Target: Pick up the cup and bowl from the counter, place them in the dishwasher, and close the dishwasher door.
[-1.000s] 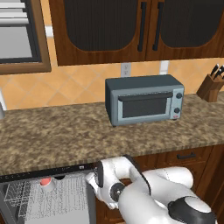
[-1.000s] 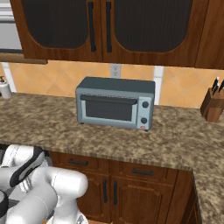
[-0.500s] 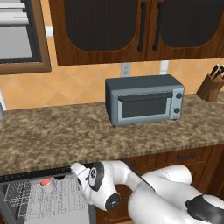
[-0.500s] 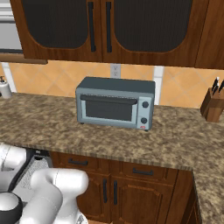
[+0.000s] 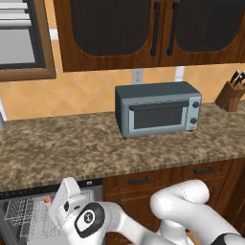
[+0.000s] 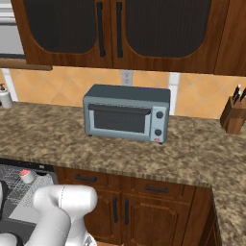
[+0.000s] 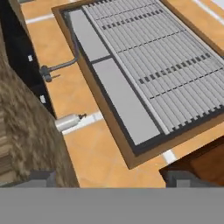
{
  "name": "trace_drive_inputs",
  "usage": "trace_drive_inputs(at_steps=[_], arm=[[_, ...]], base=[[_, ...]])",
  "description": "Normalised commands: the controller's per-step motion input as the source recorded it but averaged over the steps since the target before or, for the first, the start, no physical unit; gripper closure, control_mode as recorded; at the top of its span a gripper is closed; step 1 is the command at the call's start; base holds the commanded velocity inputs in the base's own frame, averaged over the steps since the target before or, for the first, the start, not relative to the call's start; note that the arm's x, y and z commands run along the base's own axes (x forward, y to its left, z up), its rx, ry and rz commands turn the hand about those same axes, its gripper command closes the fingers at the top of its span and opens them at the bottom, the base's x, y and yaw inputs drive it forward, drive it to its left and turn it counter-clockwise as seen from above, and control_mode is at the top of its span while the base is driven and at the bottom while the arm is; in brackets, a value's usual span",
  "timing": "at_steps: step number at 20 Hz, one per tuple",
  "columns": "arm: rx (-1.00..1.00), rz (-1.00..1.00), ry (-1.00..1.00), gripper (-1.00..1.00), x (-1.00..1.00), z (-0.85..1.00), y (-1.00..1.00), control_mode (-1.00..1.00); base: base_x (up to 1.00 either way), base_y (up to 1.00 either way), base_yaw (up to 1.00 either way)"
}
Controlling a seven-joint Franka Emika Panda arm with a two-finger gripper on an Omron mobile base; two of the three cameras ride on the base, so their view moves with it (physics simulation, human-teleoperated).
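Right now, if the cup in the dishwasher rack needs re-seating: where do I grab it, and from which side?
Pinch the cup across its round wall just below the rim, coming straight down. It looks upright in the wire rack, reddish mouth up. Rack wires crowd its base and the counter edge sits close behind, so the top is probably freest.

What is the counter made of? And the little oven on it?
The counter looks like polished granite: brown and tan speckles all over. The toaster oven looks like painted metal, smooth grey-blue, with a dark, probably glass, door. It's rendered, so that's a guess.
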Motion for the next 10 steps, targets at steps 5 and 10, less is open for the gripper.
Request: trace_drive_inputs(at_steps=[5,10], arm=[[0.72,-0.08,-0.09,-1.0,-0.17,0.99,0.27,-1.0],[0.78,0.0,0.11,-1.0,-0.29,0.93,0.0,-1.0]], base=[[0.0,0.0,0.0],[0.0,0.0,0.0]])
